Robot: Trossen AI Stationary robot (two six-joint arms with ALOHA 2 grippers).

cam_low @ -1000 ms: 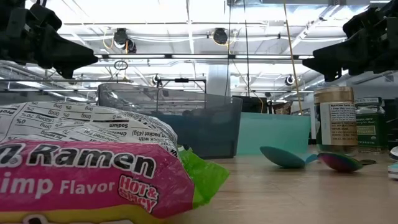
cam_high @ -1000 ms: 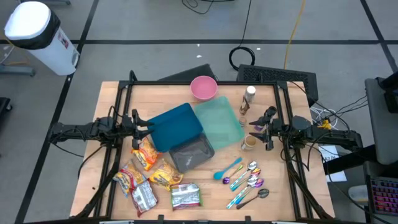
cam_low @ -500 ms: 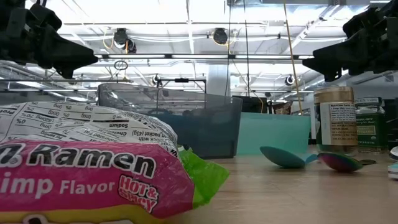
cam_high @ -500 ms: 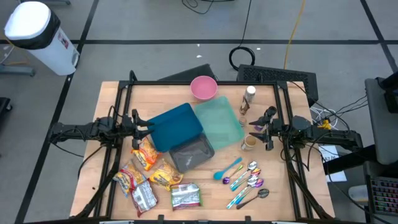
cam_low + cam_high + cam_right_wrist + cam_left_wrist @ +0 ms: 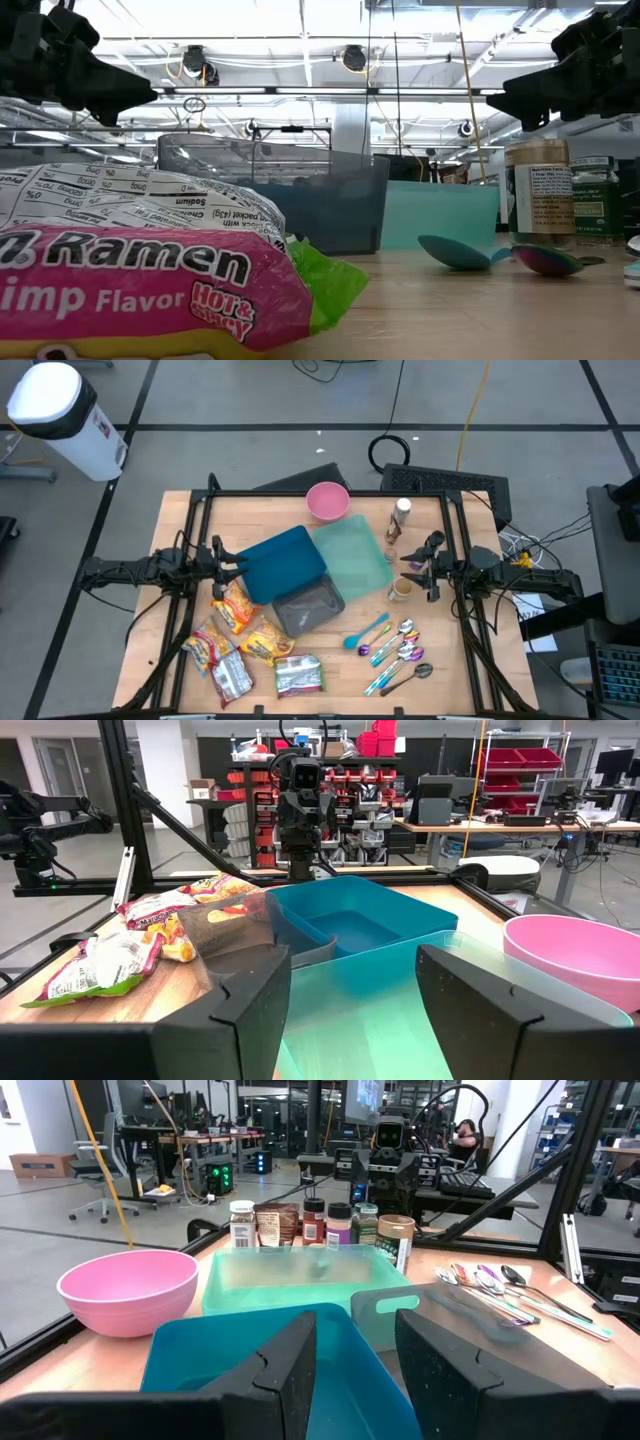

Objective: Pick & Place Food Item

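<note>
Several ramen packets (image 5: 240, 645) lie flat on the table's near left; one pink packet (image 5: 150, 285) fills the low view. A blue bin (image 5: 283, 563), a green bin (image 5: 352, 558) and a grey bin (image 5: 310, 608) sit mid-table, a pink bowl (image 5: 327, 500) at the far edge. My left gripper (image 5: 226, 557) is open and empty, hovering at the blue bin's left edge; its fingers (image 5: 300, 1360) frame the blue bin (image 5: 270, 1370). My right gripper (image 5: 418, 563) is open and empty, right of the green bin (image 5: 370, 1030).
Spice jars (image 5: 398, 520) stand by the green bin's right side, and a jar (image 5: 400, 589) sits near my right gripper. Several coloured spoons (image 5: 395, 650) lie at the near right. A black frame (image 5: 200, 510) runs around the table.
</note>
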